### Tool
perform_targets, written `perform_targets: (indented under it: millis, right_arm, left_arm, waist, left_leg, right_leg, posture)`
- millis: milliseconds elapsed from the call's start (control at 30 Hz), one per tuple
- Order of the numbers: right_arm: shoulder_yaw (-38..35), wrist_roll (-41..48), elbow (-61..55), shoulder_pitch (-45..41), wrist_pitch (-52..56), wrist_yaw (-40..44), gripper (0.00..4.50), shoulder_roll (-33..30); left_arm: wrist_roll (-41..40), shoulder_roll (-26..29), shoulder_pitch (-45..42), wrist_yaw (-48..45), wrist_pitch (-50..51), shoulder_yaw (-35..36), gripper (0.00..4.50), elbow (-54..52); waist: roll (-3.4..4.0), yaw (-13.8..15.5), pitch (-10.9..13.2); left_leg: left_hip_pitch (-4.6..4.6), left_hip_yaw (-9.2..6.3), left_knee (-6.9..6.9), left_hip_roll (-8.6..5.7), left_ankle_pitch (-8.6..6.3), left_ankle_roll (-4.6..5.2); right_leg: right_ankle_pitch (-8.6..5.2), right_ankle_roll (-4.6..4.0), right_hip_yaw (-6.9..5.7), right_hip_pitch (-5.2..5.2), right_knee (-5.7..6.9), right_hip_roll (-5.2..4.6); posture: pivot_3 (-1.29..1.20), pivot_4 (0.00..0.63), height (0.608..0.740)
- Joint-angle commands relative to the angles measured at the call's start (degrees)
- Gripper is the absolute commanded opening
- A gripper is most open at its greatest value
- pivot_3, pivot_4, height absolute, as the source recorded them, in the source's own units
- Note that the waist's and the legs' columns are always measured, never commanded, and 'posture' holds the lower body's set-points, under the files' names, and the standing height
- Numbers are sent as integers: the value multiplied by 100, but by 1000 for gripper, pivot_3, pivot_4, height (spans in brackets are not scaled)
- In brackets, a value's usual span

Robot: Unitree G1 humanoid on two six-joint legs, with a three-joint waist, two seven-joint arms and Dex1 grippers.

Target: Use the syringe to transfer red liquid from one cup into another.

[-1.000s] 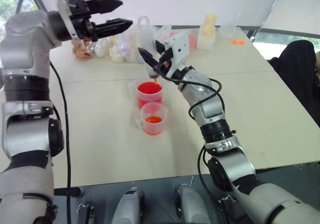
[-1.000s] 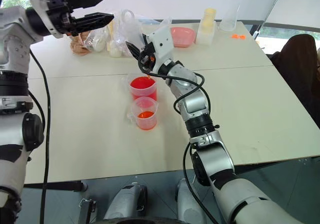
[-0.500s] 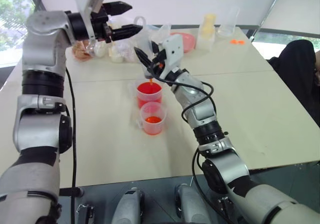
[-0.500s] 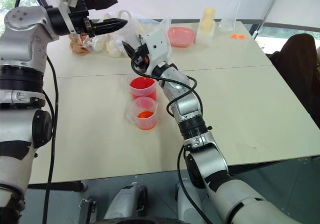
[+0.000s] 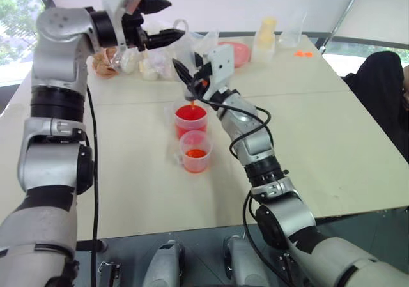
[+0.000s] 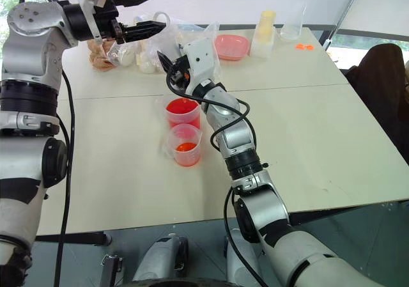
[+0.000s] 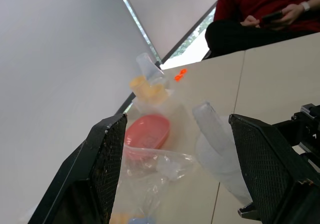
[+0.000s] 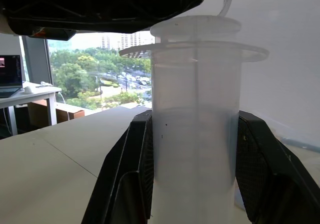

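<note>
Head eyes overlook the table (image 5: 332, 140); wrist cameras face along each hand.

On the counter (image 5: 332, 140) the taller cup (image 5: 190, 119) stood just behind the smaller cup (image 5: 195, 151) — the two touching or nearly so. The syringe (image 8: 195, 134) stood upright above the taller cup, held in the right tool (image 5: 185, 76). The left tool (image 5: 158, 20) hung above and behind it — over bags (image 5: 160, 60) along the counter's far edge.
</note>
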Motion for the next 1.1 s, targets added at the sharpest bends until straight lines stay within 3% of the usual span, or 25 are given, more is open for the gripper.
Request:
perform_targets:
  millis: [33, 167, 267, 367, 700, 1100]
  right_arm:
    - [126, 41, -388, -19, -148, 107, 1554, 134]
    - [125, 29, -382, -22, -153, 107, 1554, 139]
    - [118, 21, -364, -35, -163, 77, 1554, 139]
    - [99, -22, -324, -60, -193, -4, 1554, 146]
    - [70, -28, -286, -68, -234, -138, 1554, 232]
    - [139, 14, -403, 64, -183, -12, 1554, 273]
  left_arm:
    - [68, 169, -139, 298, 80, 179, 3421, -187]
    - [128, 252, -70, 255, 129, 139, 3421, -241]
    - [128, 313, -39, 185, 202, 126, 2581, -306]
    - [178, 413, 50, 113, 290, 76, 1182, -444]
    - [-352, 516, 403, -263, 1094, 229, 1182, -1130]
    - [-238, 269, 283, 2, 810, 109, 1182, -920]
  waist:
    - [0, 0, 0]
    - [0, -1, 0]
    - [0, -2, 0]
    - [0, -2, 0]
    - [0, -2, 0]
    - [0, 2, 0]
  left_leg:
    - [0, 0, 0, 0, 0, 0]
    - [0, 0, 0, 0, 0, 0]
    - [0, -2, 0, 0, 0, 0]
    - [0, -2, 0, 0, 0, 0]
    - [0, -6, 3, 1, 1, -1]
    - [0, -5, 3, 1, 3, -5]
  right_leg:
    - [0, 0, 0, 0, 0, 0]
    - [0, 0, 0, 0, 1, 0]
    - [0, 0, 0, -1, 2, 0]
    - [0, 0, 1, -2, 4, 0]
    - [-1, -1, 11, -15, 30, 1]
    - [-1, -1, 15, -23, 40, 1]
  posture:
    - [0, 150, 740]
    - [0, 150, 740]
    - [0, 150, 740]
    - [0, 150, 740]
    - [0, 150, 740]
    - [0, 150, 740]
